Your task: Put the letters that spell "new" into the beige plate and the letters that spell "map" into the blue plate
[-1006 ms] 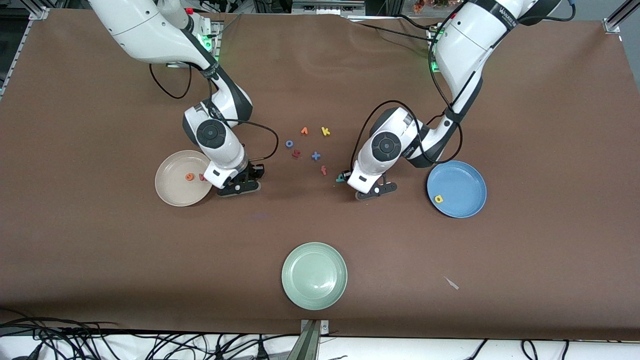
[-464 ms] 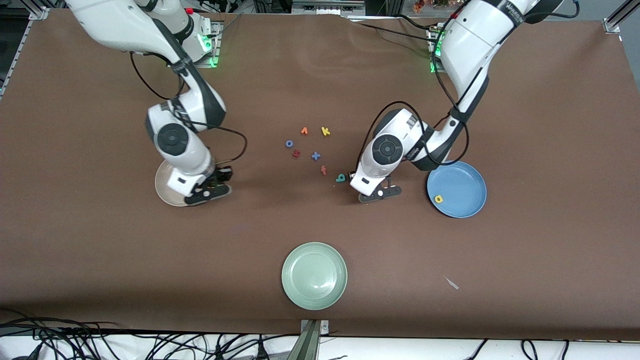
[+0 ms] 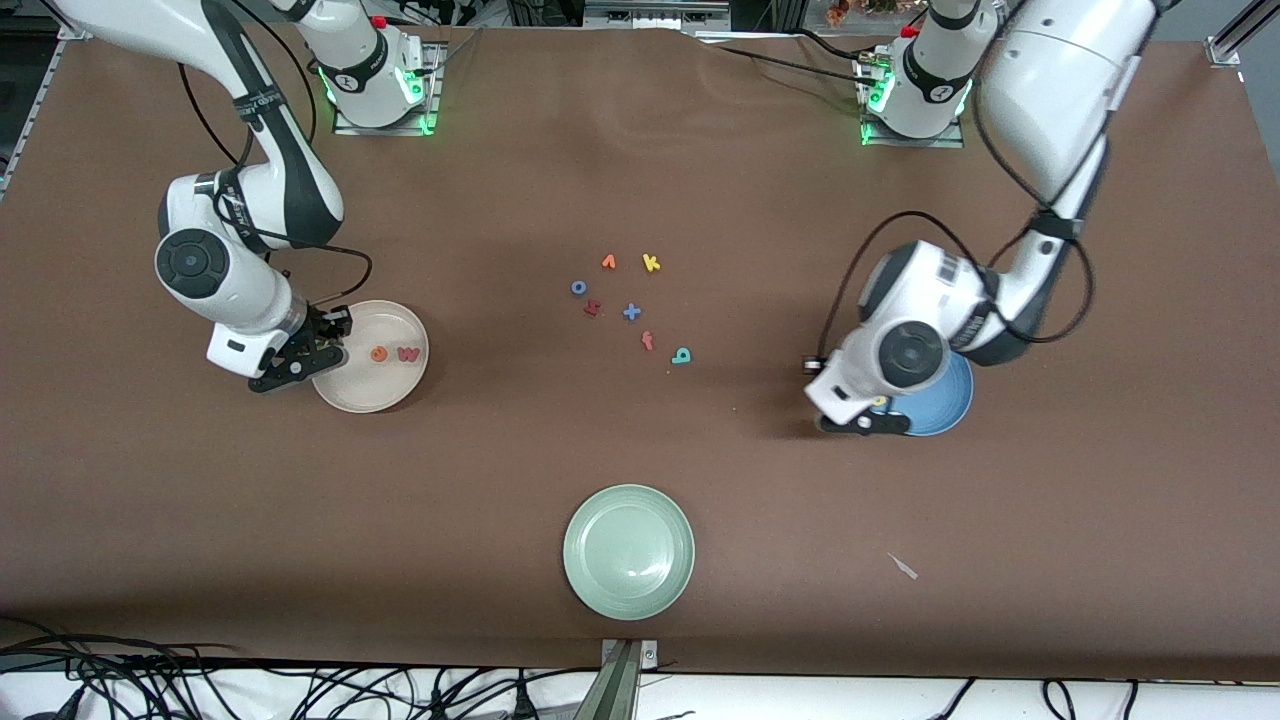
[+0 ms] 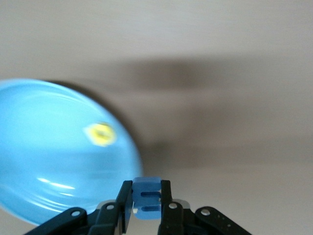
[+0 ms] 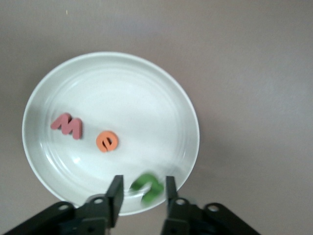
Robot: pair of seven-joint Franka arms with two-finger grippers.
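**A:** Left tool point(image 4: 146, 197)?

**B:** Clenched on the m point(image 4: 146, 192), blue, pinched flat between both fingers. Hanging over the rim of the blue plate point(image 4: 44, 166), at the edge toward the bench's middle.

**A:** Anything in that plate?

**B:** Only the p point(image 4: 101, 133), yellow, lying well inside.

**A:** And the a point(image 3: 682, 355)?

**B:** Teal, out on the bare bench point(image 3: 640, 150), near its middle, just beside the red f point(image 3: 647, 341). Well apart from both plates.

**A:** Right tool point(image 5: 142, 192)?

**B:** Released, fingers parted, over the beige plate point(image 5: 161, 98) at the edge toward the right arm's end of the bench. Between the fingers the n point(image 5: 146, 188), green, touching neither, over the plate's inside close to the rim. Blurred there, so resting or in the air: cannot tell.

**A:** Rest of that plate?

**B:** The e point(image 5: 106, 141), orange, and the w point(image 5: 68, 125), red-pink, side by side near the middle, apart from each other and from the n.

**A:** Elsewhere on the bench?

**B:** A loose cluster midway between the arms: orange v point(image 3: 608, 262) and yellow k point(image 3: 651, 262) farthest from the front camera, then a blue o point(image 3: 578, 287), a dark red letter point(image 3: 592, 308) and a blue x point(image 3: 631, 312). A green plate point(image 3: 628, 550) nearest the camera, with nothing in it.
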